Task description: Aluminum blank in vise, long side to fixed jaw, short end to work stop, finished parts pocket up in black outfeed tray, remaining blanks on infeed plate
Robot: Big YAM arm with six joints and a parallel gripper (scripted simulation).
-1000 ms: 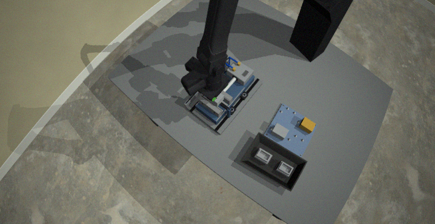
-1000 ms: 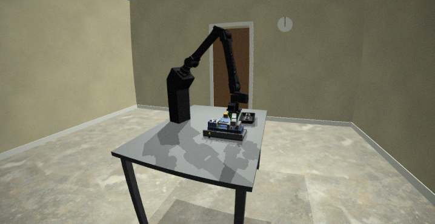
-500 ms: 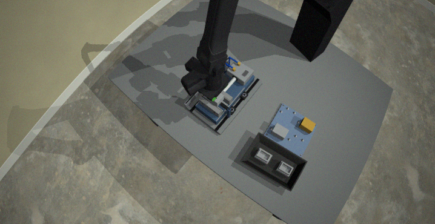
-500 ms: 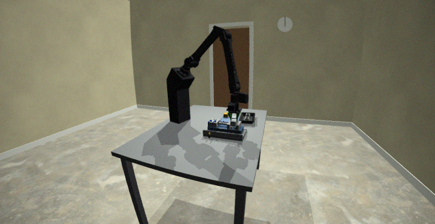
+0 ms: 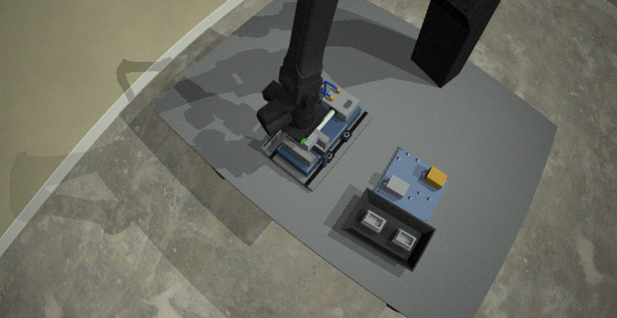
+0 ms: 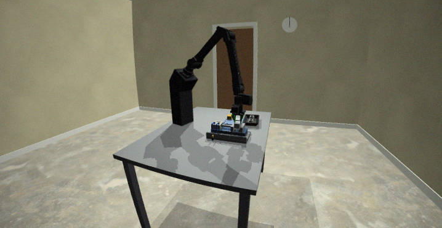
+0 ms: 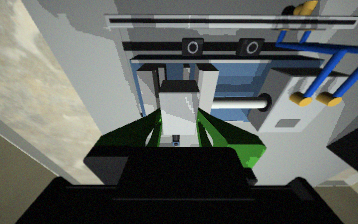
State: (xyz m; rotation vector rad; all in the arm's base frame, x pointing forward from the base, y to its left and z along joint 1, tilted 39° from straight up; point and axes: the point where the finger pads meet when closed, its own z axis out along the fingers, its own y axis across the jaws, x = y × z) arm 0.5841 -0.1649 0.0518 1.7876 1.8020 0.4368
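Observation:
My gripper (image 6: 237, 117) (image 7: 179, 112) is shut on a plain gray block, whose face (image 7: 179, 107) fills the gap between the green fingers. The block is over the gap between the fixed jaw (image 5: 297, 151) (image 7: 148, 92) and the hose-side jaw (image 7: 207, 90); how low it sits is unclear. The low bars are mostly hidden. A gray blank (image 5: 396, 186) and a yellow brass blank (image 5: 436, 177) are on the blue infeed plate (image 5: 424, 208); whether pins are under them is unclear. Two finished parts (image 5: 373, 221) (image 5: 404, 239) lie pocket up in the black outfeed tray (image 5: 387, 208).
The vise's hose-side end block (image 5: 343, 102) (image 7: 287, 107) carries blue hoses (image 7: 325, 72) with yellow fittings. A white rod (image 7: 240, 103) runs from it to the near jaw. Dark round clamps (image 7: 193, 47) (image 7: 250, 47) stand along the vise's side. The arm's black pedestal (image 5: 446, 35) (image 6: 181, 99) stands on the table.

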